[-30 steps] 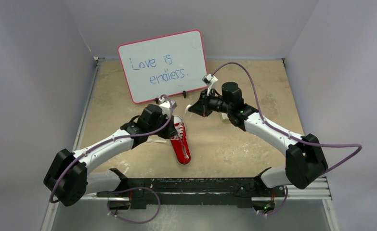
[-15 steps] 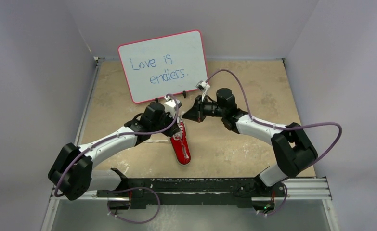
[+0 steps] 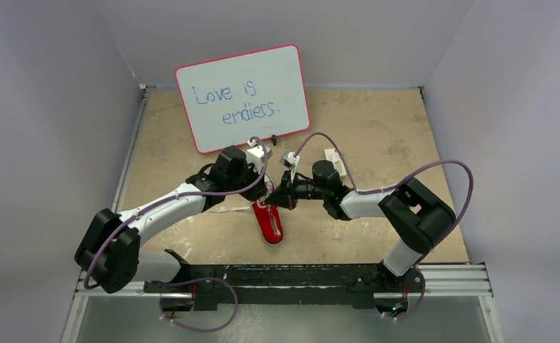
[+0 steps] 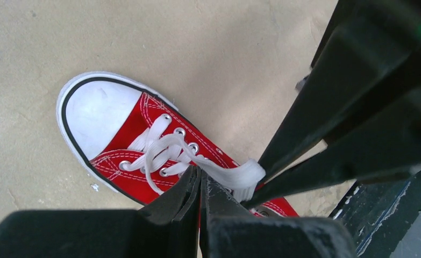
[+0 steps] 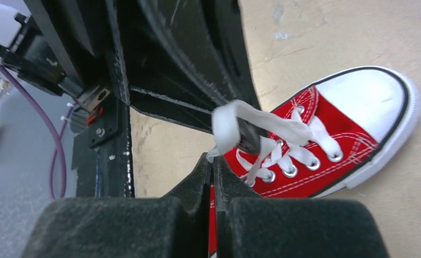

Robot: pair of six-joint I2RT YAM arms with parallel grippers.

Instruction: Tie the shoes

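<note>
The red sneaker point(image 3: 270, 224) with white laces and a white toe cap lies on the table, toe toward the whiteboard. It also shows in the left wrist view point(image 4: 143, 110) and the right wrist view point(image 5: 332, 121). My left gripper point(image 3: 264, 193) and right gripper point(image 3: 274, 200) meet tip to tip over its laced top. The left gripper point(image 4: 201, 173) is shut at a white lace point(image 4: 224, 174) that runs to the right fingers point(image 4: 305, 140). The right gripper point(image 5: 212, 157) is shut on the lace point(image 5: 232, 115), which loops over the left fingers point(image 5: 197, 80).
A whiteboard point(image 3: 242, 96) with blue writing stands at the back. A small white box point(image 3: 332, 154) lies behind the right arm. A loose lace end point(image 3: 227, 209) trails left of the shoe. Grey walls enclose the tan table point(image 3: 377, 128).
My right gripper has swung from the back right down and left to the shoe's laces. The left gripper has barely moved. The shoe has stayed put.
</note>
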